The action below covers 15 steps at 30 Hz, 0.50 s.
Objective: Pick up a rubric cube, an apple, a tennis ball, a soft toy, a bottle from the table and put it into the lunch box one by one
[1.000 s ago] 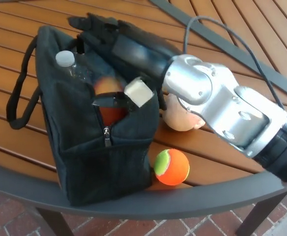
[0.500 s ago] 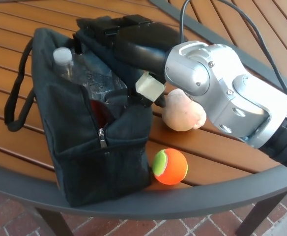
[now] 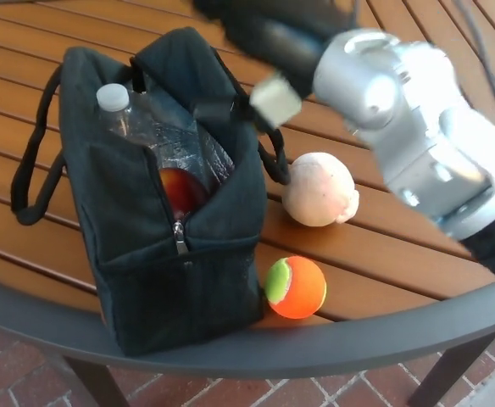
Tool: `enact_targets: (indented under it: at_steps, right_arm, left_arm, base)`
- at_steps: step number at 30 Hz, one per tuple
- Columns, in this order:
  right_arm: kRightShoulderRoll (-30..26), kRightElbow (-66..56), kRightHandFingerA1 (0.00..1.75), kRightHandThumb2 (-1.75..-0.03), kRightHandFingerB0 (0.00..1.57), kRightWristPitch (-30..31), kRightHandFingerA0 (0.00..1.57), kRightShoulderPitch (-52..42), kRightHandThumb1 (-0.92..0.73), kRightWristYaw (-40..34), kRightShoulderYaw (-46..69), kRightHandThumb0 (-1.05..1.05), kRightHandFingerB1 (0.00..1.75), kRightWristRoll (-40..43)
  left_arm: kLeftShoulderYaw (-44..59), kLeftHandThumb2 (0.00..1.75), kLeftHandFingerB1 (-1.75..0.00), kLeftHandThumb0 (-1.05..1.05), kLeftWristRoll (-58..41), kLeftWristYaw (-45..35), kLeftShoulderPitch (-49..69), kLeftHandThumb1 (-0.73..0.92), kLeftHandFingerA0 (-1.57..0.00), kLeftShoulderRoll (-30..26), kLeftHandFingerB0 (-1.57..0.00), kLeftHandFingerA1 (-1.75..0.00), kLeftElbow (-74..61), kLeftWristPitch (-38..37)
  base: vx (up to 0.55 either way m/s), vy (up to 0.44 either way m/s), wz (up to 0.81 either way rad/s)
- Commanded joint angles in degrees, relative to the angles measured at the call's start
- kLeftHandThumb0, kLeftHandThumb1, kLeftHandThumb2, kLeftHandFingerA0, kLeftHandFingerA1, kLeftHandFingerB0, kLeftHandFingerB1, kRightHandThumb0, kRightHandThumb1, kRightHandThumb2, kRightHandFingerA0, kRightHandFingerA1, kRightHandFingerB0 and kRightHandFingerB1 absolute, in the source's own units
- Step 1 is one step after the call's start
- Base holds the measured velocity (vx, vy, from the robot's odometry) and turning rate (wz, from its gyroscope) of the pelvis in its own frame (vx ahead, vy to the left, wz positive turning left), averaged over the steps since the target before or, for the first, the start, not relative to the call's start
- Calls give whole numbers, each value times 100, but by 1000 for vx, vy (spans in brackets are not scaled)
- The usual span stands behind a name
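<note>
Head view, looking down on a slatted wooden table [image 3: 27, 229] with a dark metal rim curving across the bottom of the frame. At left and centre stands a black fabric lunch box [image 3: 158, 254], upright, its top unzipped and gaping open; a carrying strap [image 3: 29, 170] loops out to its left. Inside, a clear plastic bottle [image 3: 150, 127] with a white cap leans toward the upper left, and below it a red and yellow apple [image 3: 180, 188] shows through the opening. Just right of the lunch box, at centre frame, a pale pink soft toy [image 3: 319, 188] lies on the slats. Below it, near the table rim and touching or almost touching the box's lower right corner, sits an orange and green tennis ball [image 3: 296, 287]. Across the upper right, the robot's silver right forearm slants down from the top edge, motion-blurred. Its black right hand [image 3: 264, 30] is above the lunch box at the top of the frame, partly cut off and blurred; whether its fingers are open or closed cannot be told. No left hand appears.
</note>
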<state>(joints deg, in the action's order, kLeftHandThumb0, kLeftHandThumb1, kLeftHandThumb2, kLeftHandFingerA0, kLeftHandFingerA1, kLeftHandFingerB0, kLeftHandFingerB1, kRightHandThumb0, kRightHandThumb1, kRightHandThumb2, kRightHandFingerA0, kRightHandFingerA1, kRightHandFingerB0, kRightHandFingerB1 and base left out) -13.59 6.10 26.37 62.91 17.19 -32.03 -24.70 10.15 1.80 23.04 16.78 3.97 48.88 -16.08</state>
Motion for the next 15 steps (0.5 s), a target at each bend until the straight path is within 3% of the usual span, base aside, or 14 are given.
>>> enact_targets:
  at_steps: [1, 3, 4, 6, 8, 15]
  right_arm:
    - [83, -50, 41, -62, 20, 160, 1, -166, -71, -650, 762, -54, 34, -209]
    - [126, -43, 41, -62, 20, 135, 1, -185, -71, -628, 813, -54, 34, -268]
    - [128, 173, 66, -61, 25, 31, 17, -371, -69, -950, 1175, -52, 42, -127]
    - [159, 483, 66, -61, 25, -123, 17, -658, -69, -1426, 1733, -52, 42, 56]
    - [165, 604, 62, -59, 28, -108, 23, -846, -66, -1403, 1777, -48, 40, 42]
    - [-280, 1406, 61, -61, 26, -448, 16, -1533, -66, -744, 1039, -48, 37, -472]
  left_arm:
    - [39, 99, -101, 7, -12, -39, 26, 56, -109, -97, -95, -118, 11, -373]
    - [40, 99, -101, 7, -11, -39, 26, 56, -109, -97, -95, -118, 13, -374]
    - [75, 99, -103, 6, -86, -87, 33, 58, -105, -58, -93, -124, -38, -364]
    - [134, 99, -103, 6, -200, -168, 61, 58, -105, -3, -93, -124, -124, -354]
    - [120, 93, -100, 4, -168, -159, 72, 61, -101, -6, -92, -121, -150, -330]
    - [112, 103, -101, 7, -118, -154, 64, 56, -105, -2, -93, -123, -249, -270]
  base:
    - [0, 0, 0]
    - [0, 0, 0]
    - [0, 0, 0]
    - [0, 0, 0]
    - [0, 0, 0]
    - [0, 0, 1]
